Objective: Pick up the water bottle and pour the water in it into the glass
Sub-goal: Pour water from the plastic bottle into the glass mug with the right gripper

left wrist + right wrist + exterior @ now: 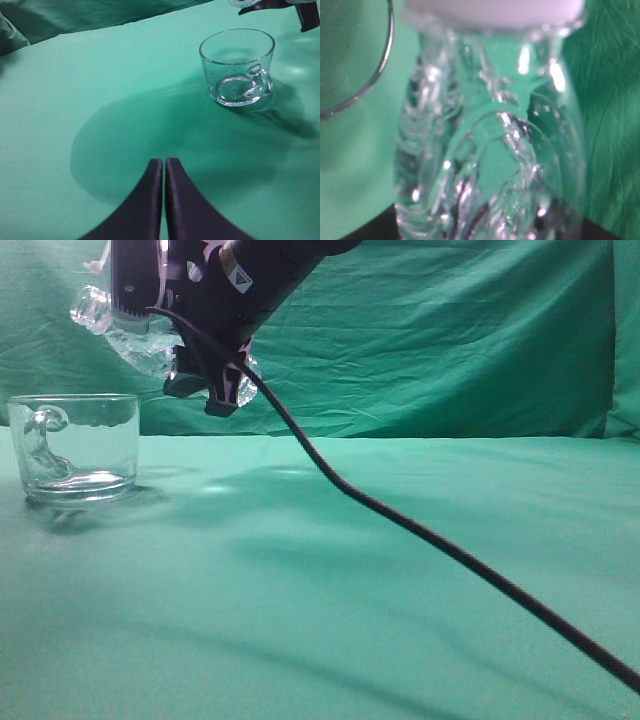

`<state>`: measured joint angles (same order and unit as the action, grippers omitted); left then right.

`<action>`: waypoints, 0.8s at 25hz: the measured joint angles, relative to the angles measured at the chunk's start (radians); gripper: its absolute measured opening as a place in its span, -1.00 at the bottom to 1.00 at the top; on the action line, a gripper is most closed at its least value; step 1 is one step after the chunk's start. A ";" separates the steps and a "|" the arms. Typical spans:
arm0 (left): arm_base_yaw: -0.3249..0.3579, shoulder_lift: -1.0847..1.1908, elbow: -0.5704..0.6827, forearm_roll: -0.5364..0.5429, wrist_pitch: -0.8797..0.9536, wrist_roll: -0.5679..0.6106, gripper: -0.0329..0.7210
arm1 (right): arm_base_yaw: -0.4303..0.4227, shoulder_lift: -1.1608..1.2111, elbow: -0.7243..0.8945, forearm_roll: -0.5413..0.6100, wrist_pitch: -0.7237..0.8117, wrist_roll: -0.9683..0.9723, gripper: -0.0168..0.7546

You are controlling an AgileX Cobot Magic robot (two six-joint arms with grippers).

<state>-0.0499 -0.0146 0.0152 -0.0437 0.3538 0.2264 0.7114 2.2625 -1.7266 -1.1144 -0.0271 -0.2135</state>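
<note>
The water bottle (135, 340) is clear and hangs tilted near the top left of the exterior view, its neck pointing left above the glass (75, 445). My right gripper (222, 390) has reached across and is shut on the bottle's body. In the right wrist view the bottle (490, 150) fills the frame, with the glass rim (380, 75) to its left. The glass, a clear handled mug, stands upright on the cloth and also shows in the left wrist view (237, 67). I cannot tell the water level in either. My left gripper (164, 162) is shut, empty and well short of the glass.
A green cloth (350, 570) covers the table and the backdrop. A black cable (420, 530) runs from my right arm down to the lower right across the cloth. Dark parts of my right gripper (305, 12) show above the glass in the left wrist view.
</note>
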 joint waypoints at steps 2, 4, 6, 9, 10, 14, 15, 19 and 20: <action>0.000 0.000 0.000 0.000 0.000 0.000 -0.91 | 0.000 0.002 0.000 -0.004 -0.002 -0.017 -0.11; 0.000 0.000 0.000 0.000 0.000 0.000 -0.91 | 0.000 0.002 0.000 -0.011 -0.002 -0.024 -0.11; 0.000 0.000 0.000 0.000 0.000 0.000 -0.91 | 0.000 0.002 0.000 -0.037 -0.002 -0.027 -0.11; 0.000 0.000 0.000 0.000 0.000 0.000 -0.91 | -0.002 0.003 0.000 -0.074 -0.002 -0.030 -0.11; 0.000 0.000 0.000 0.000 0.000 0.000 -0.91 | -0.006 0.002 0.000 -0.078 -0.002 -0.033 -0.11; 0.000 0.000 0.000 0.000 0.000 0.000 -0.91 | -0.023 0.016 -0.011 -0.089 -0.002 -0.036 -0.11; 0.000 0.000 0.000 0.000 0.000 0.000 -0.91 | -0.025 0.020 -0.017 -0.091 0.000 -0.036 -0.11; 0.000 0.000 0.000 0.000 0.000 0.000 -0.91 | -0.028 0.028 -0.029 -0.091 -0.007 -0.036 -0.11; 0.000 0.000 0.000 0.000 0.000 0.000 -0.91 | -0.028 0.028 -0.029 -0.091 -0.009 -0.036 -0.11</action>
<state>-0.0499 -0.0146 0.0152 -0.0437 0.3538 0.2264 0.6835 2.2901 -1.7552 -1.2055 -0.0360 -0.2493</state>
